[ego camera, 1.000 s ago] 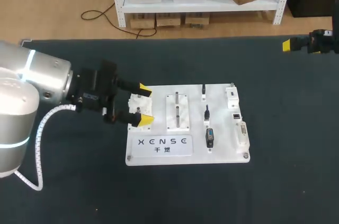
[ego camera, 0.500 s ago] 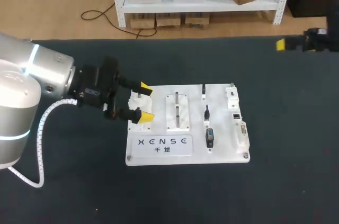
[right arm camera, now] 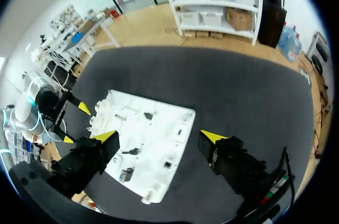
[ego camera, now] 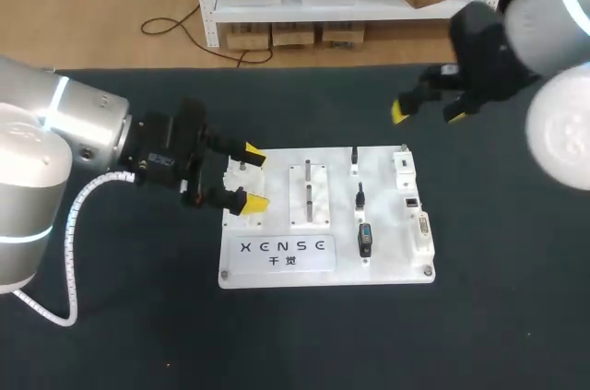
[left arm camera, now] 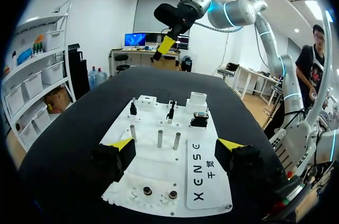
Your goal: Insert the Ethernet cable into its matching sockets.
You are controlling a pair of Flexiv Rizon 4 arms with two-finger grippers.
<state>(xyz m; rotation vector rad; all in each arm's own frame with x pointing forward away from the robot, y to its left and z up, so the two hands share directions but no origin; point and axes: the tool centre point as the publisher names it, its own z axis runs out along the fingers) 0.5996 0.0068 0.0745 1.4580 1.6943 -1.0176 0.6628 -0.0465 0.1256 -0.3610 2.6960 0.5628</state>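
Right pincer point(ego camera: 426, 112), released and empty, has swung in from 3 o'clock toward the socket board point(ego camera: 387, 265). Left pincer point(ego camera: 249, 180) unchanged, released at its 9 o'clock. Approach only, nothing gripped.

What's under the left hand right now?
The left hand sits open over the left end of the white board; three metal pegs and two round sockets show between its fingers. In the head view, those fingers cover part of that corner.

Left arm point(ego camera: 83, 146) is sitting low at the left side, wrist level, left jaws gaping wide, yellow tips point(ego camera: 251, 158) pointing right. Right arm point(ego camera: 544, 3) is hanging higher at the far right, right jaws also standing wide apart.
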